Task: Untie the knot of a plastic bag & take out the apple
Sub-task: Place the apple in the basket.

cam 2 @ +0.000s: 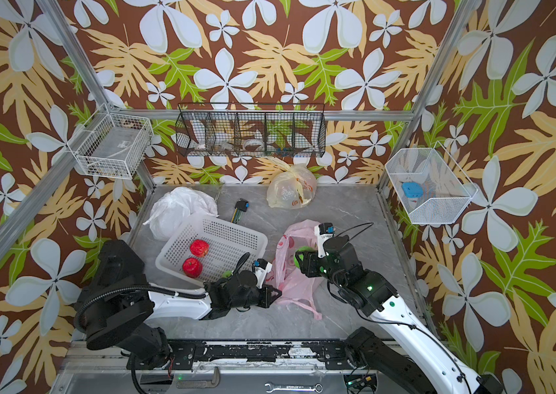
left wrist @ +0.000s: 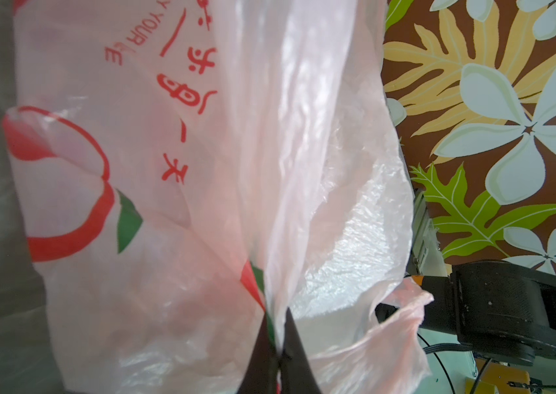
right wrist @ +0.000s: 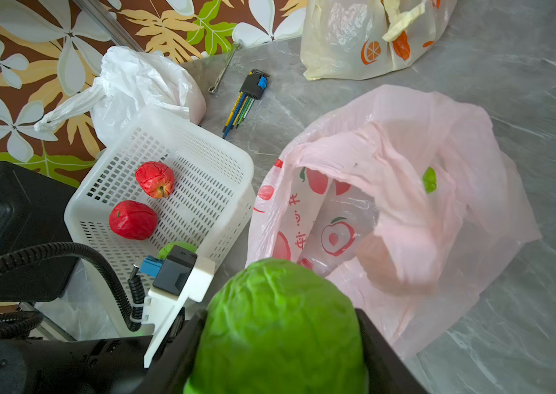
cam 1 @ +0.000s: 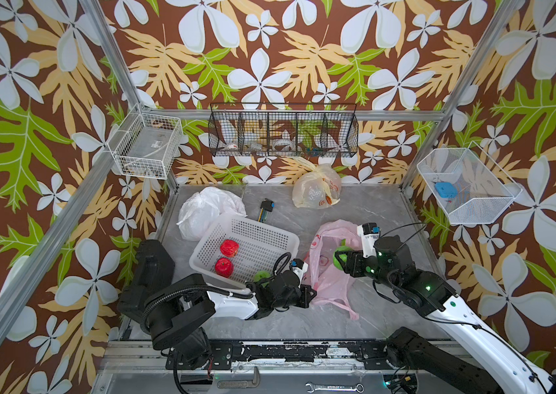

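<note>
- A grey marble-look tabletop (cam 1: 372, 211) sits inside walls of brown wallpaper (cam 1: 269, 51) printed with big flowers and leaves.
- The pink plastic bag (cam 1: 329, 283) lies near the middle of the table, just beside the white perforated basket (cam 1: 259, 235). In the right wrist view its mouth (right wrist: 338, 211) gapes open, and its handles trail loose toward the front edge.
- The right gripper (right wrist: 281, 354) has its fingers clamped on either side of a green apple (right wrist: 280, 307). Both top views show the apple outside the bag, over the bag's crumpled film.
- The left gripper (left wrist: 278, 341) has its fingertips pressed together, pinching a fold of the pink film. The bag's pale film fills most of its wrist view.
- Inside the basket lie one red apple (cam 1: 229, 247) and a second red apple (cam 1: 224, 266), close together. A green fruit (cam 1: 262, 275) shows at the near corner, partly hidden by the left arm.
- Behind the basket rests a tied white bag (cam 1: 206, 208), touching its far side.
- A yellowish bag (cam 1: 317, 191) with orange prints stands against the back wall, and a hex key set (cam 1: 266, 209) lies between the two bags.
</note>
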Controlling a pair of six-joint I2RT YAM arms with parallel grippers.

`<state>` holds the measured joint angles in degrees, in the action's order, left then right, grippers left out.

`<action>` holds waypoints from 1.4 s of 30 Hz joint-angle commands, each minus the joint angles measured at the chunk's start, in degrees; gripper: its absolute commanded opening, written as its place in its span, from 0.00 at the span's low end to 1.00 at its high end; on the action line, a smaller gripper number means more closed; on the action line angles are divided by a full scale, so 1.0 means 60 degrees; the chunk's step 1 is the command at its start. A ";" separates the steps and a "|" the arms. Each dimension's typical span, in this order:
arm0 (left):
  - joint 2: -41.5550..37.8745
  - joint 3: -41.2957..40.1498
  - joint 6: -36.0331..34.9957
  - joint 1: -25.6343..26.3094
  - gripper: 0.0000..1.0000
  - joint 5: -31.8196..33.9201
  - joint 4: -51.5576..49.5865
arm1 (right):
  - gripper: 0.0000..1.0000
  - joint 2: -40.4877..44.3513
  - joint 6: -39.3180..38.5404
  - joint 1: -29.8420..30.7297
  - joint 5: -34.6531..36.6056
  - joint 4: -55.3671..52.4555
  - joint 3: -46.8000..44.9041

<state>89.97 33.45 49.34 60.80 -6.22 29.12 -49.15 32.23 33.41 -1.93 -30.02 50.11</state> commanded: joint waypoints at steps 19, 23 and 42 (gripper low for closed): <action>-0.1377 -0.0254 -0.0261 0.0845 0.00 0.1855 -0.1304 | 0.45 -0.5150 -0.1528 0.1073 -0.0747 0.0991 0.3943; -0.1829 -0.0604 -0.0042 0.1083 0.00 0.2295 -0.1522 | 0.46 -0.6202 -0.1678 0.1397 -0.0838 0.1026 0.4526; -0.2652 -0.1432 0.0778 0.1703 0.00 0.3364 -0.1628 | 0.71 -0.9384 -0.1904 0.2063 -0.1534 0.1062 0.6663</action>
<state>74.24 24.99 52.82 70.85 12.34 18.90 -105.23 20.93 45.67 -10.55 -24.08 89.32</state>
